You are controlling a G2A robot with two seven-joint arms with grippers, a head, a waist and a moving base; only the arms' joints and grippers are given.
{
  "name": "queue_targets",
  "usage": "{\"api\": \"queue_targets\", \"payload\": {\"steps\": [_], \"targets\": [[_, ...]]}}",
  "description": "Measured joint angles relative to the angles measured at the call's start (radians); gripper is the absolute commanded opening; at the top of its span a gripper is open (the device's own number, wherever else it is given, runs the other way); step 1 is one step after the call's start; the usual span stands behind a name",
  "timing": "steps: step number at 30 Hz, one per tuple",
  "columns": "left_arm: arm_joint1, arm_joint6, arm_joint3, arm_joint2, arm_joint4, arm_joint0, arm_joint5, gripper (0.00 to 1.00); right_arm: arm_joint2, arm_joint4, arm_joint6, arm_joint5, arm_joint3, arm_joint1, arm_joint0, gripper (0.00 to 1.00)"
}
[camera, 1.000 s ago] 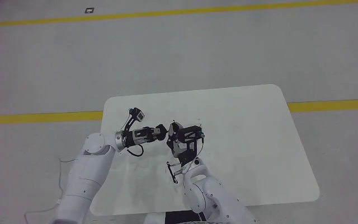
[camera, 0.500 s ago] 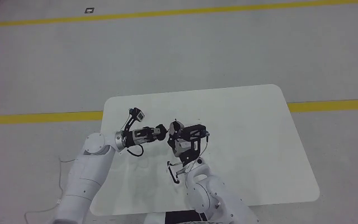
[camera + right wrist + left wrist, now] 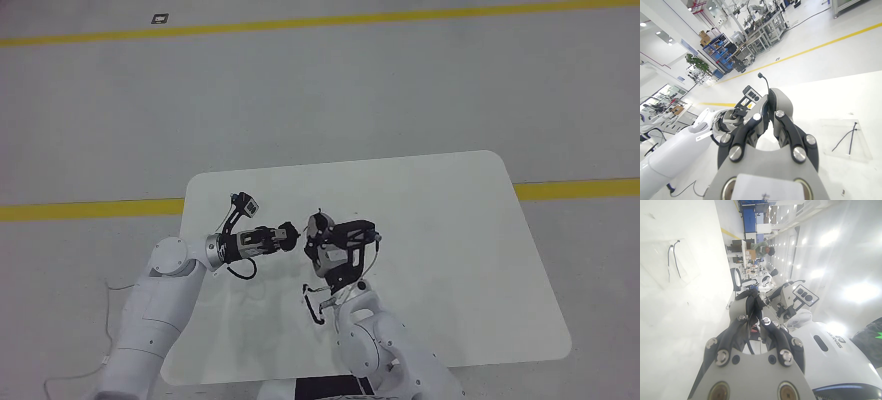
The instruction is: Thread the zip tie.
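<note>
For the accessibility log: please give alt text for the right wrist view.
The right gripper is shut on a black zip tie, whose head sticks out beyond it. Two spare zip ties lie on a clear sheet on the white table.

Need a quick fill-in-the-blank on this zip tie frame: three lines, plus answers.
1. The right gripper is ___ on the zip tie, whose head pokes out past its fingertips.
2. ___ spare zip ties lie on the clear sheet.
3. The floor lines beside the table are ___.

Missing words: shut; two; yellow.
</note>
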Motion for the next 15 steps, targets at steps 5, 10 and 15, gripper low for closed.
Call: {"api": "queue_targets", "payload": {"steps": [5,10,15], "targets": [[-0.001,0.097,-0.035,0.014,0.025,0.018,-0.002,0.0,0.003,-0.058,-0.047,0.036,0.006,-0.008,-0.016,0.0],[-0.006,0.172,-0.065,0.021,0.05,0.031,-0.002,0.0,0.023,-0.101,-0.07,0.035,0.02,-0.02,-0.031,0.0],[-0.014,0.23,-0.095,0.025,0.086,0.044,-0.002,0.0,0.033,-0.156,-0.071,0.035,0.039,-0.034,-0.032,0.0]]}}
